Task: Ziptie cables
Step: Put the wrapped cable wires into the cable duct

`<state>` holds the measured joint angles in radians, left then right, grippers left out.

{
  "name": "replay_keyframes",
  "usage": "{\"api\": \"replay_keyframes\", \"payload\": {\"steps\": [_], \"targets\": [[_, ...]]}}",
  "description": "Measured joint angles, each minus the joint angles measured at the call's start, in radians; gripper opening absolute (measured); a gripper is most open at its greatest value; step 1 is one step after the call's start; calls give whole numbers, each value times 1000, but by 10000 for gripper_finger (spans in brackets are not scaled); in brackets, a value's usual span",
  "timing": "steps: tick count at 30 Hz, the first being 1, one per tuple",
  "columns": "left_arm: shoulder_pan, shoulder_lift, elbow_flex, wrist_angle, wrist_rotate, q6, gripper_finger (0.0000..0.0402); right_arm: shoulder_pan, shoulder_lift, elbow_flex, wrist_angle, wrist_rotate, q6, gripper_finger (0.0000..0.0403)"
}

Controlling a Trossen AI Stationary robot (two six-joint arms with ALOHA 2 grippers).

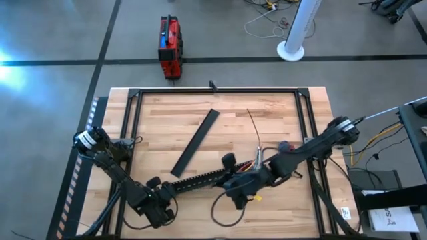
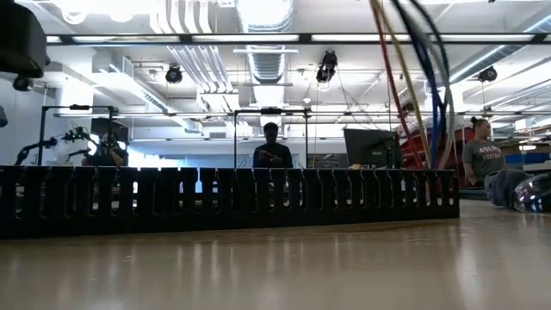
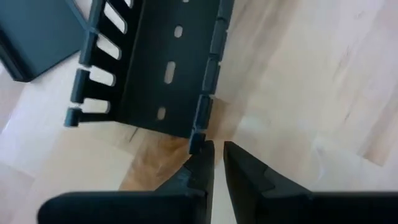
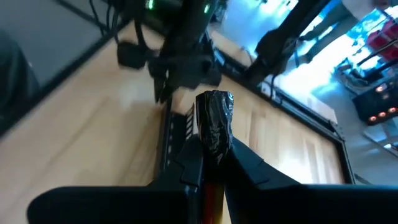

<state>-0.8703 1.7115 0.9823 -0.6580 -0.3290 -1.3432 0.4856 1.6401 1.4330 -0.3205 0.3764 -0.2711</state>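
Note:
A long black slotted bar (image 1: pixel 200 179) lies on the wooden table; in the low view it stands across the picture as a slotted wall (image 2: pixel 232 198). My left gripper (image 1: pixel 162 195) is shut at the bar's left end (image 3: pixel 155 74), pointing steeply down. My right gripper (image 1: pixel 235 190) hovers over the bar's right end, shut on the cables (image 1: pixel 255 163), a bundle of coloured wires. In the low view, red, blue and white wires (image 2: pixel 422 86) rise out of the top of the picture behind the bar. My left gripper (image 3: pixel 216 149) has its shut fingertips beside the end corner of the slotted bar's side wall (image 3: pixel 198 142), slanting down from above. I cannot tell whether they touch it. My right gripper (image 4: pixel 214 152) pinches the cables between its two fingers just behind the bundle's black-taped end (image 4: pixel 214 118), which sticks out past the fingertips. The bundle runs back along the fingers, an orange strand (image 4: pixel 211 199) showing between them. The held end is clear of the table.
A flat black bar (image 1: pixel 195 142) lies slanted at the table's middle. A thin dark strand (image 1: pixel 253 127) lies beyond the cables, and a dark cable loop (image 1: pixel 220 208) near the front edge. A black frame (image 1: pixel 213 90) rims the table. People sit in the room beyond.

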Motion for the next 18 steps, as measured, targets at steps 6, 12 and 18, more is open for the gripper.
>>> {"api": "replay_keyframes", "payload": {"steps": [6,12,18], "targets": [[-1,3,8,-11,-12,-3,22,1,-126,-1,-116,18,60,22],[-1,3,8,-8,-36,-4,22,3,-269,-1,-204,105,125,21],[-1,3,8,6,-56,-2,22,3,-404,-1,-241,124,188,21]]}}
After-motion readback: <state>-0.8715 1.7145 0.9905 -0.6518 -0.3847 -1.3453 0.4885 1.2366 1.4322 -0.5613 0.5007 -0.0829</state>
